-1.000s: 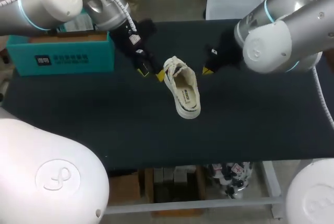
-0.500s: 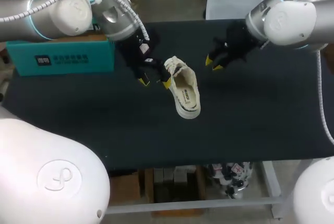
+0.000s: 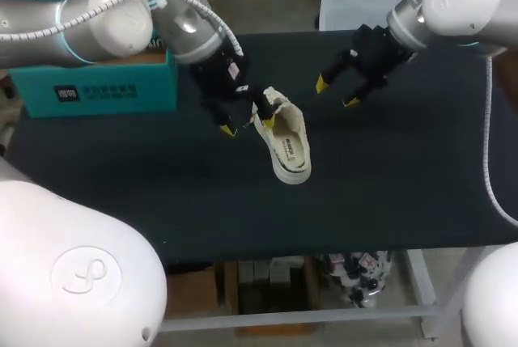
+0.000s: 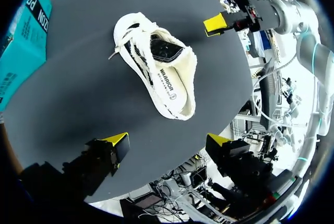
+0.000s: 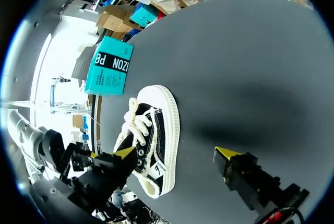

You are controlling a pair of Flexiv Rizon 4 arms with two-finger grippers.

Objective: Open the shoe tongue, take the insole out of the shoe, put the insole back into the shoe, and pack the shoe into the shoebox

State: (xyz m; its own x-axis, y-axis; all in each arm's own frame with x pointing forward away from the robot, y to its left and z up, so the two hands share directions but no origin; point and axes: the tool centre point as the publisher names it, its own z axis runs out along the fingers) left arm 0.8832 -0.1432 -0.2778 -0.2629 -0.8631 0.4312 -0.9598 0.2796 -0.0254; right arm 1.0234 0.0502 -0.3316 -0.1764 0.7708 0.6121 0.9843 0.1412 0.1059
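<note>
— Right gripper (image 3: 336,94) draws back from the sneaker (image 3: 285,141); left gripper (image 3: 248,126) edges nearer its laced end.
— Both spread wide, empty. Sneaker mid-table (image 3: 162,193), insole label printed; teal shoebox (image 3: 97,88) lettered too. Right wrist view shows the sneaker's black side.

Cream shoe (image 3: 285,141) upright; teal shoebox (image 3: 93,88) apart

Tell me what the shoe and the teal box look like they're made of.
Shoe: likely cream canvas, matte, frayed edges, on a smooth, probably rubber sole. Teal box: seemingly matte cardboard; brown raw board shows at its top.
</note>
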